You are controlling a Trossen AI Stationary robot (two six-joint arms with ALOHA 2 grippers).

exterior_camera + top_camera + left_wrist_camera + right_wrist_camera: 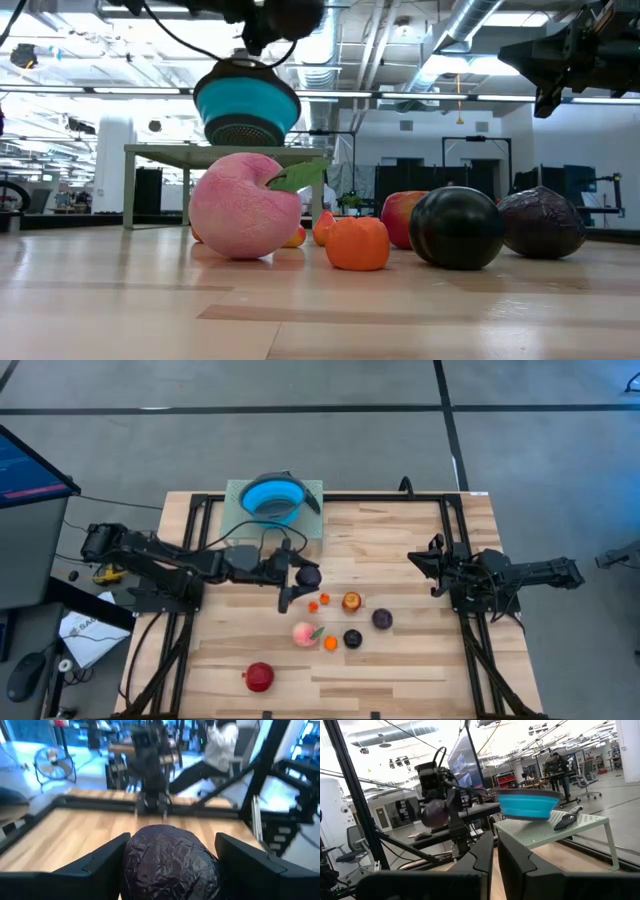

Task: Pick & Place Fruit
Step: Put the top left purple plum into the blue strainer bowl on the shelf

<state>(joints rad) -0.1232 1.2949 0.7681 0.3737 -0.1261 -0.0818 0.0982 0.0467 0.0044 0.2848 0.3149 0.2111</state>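
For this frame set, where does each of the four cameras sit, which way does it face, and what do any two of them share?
High view: overhead, straight down; both arms, left gripper holding a dark plum, right gripper idle near the table's right edge.
Low view: table height, level across the fruit; pink peach nearest, arms overhead.
Left wrist view: past its own fingers gripping the plum, toward the right arm.
Right wrist view: past its shut fingers toward the left arm and blue bowl.
Shared: the held plum shows in the high, left wrist and right wrist views.
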